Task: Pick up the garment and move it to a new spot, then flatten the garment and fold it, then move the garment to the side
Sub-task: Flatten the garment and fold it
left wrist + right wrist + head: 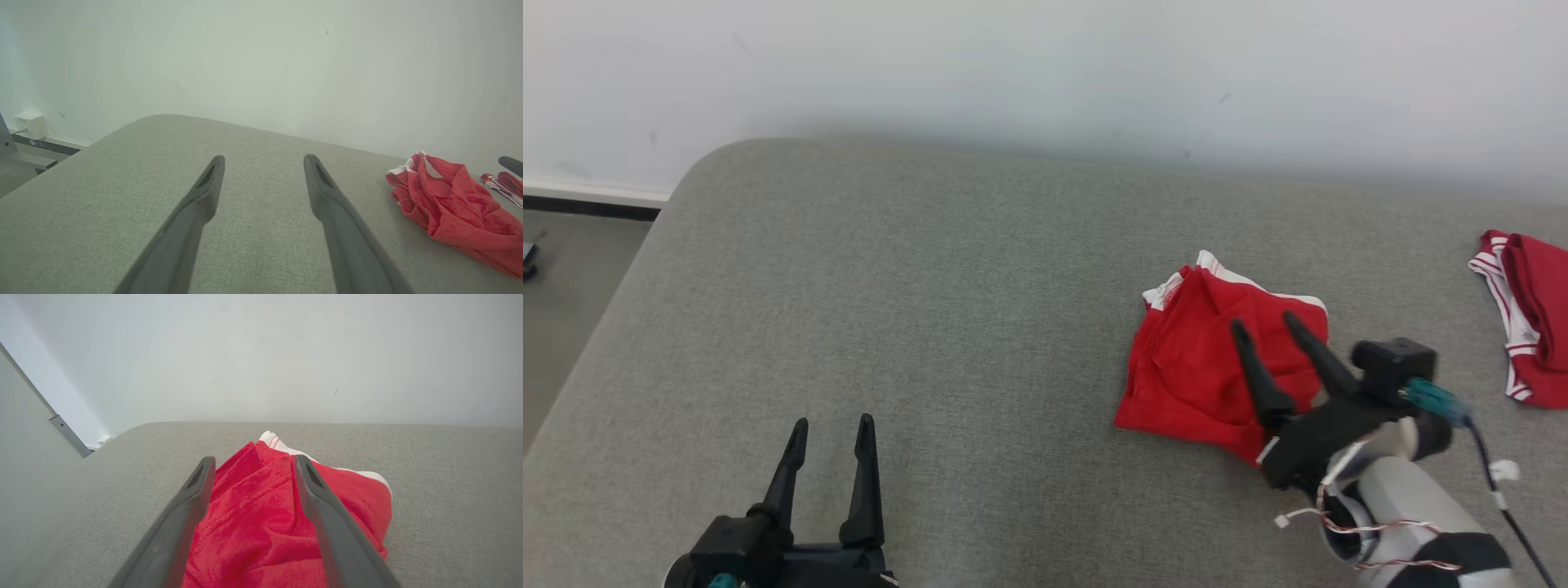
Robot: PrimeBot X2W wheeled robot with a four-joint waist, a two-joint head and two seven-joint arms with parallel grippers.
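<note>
Head view catches a second garment right of the right gripper.

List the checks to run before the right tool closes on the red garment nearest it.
1. The right tool is open: ok.
2. It is lined up over the red garment: ok.
3. Its fingers touch the cloth: not yet.
4. The left tool is open and apart from the garment: ok.
5. The garment lies flat: not ok, it is crumpled.
6. The second red garment lies apart, at the right: ok.
</note>
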